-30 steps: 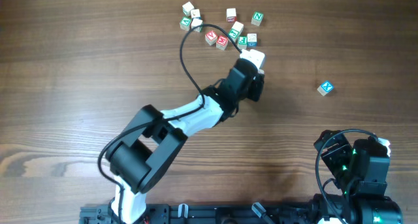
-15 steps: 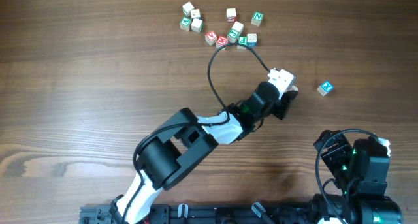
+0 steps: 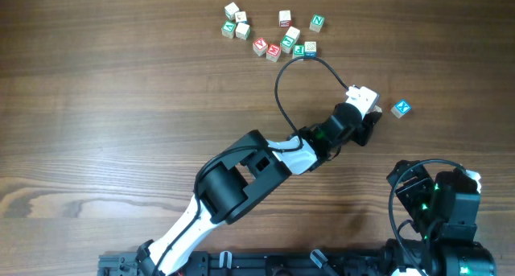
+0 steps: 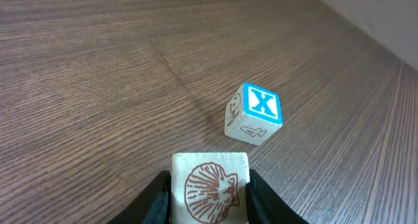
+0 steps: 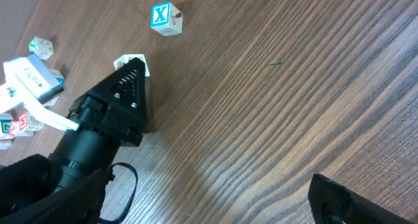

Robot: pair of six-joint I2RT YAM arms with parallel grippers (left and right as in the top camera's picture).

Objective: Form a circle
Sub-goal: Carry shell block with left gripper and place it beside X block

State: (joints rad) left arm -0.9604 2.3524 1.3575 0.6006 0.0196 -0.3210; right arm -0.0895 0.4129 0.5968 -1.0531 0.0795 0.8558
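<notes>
My left gripper (image 3: pixel 374 115) is shut on a pale wooden cube with a red shell mark (image 4: pixel 210 188), its black fingers (image 4: pixel 159 201) pressed on both sides. Just ahead of it, a short gap away, a blue X cube (image 4: pixel 256 112) lies alone on the table (image 3: pixel 96 107). In the right wrist view the held cube (image 5: pixel 132 61) shows at the left gripper's tip, below and left of the blue X cube (image 5: pixel 164 19). No circle of cubes shows in any view. My right gripper (image 3: pixel 420 187) rests at the bottom right, open and holding nothing.
A loose scatter of letter cubes (image 3: pixel 273 36), green- and red-marked, lies at the far middle of the table. The left arm's black cable (image 3: pixel 282 91) loops above the wood. One right finger (image 5: pixel 336 201) shows at the frame's lower right.
My left arm has swung to the right, away from the scatter, carrying the shell cube close to the blue X cube. The right arm has not moved.
</notes>
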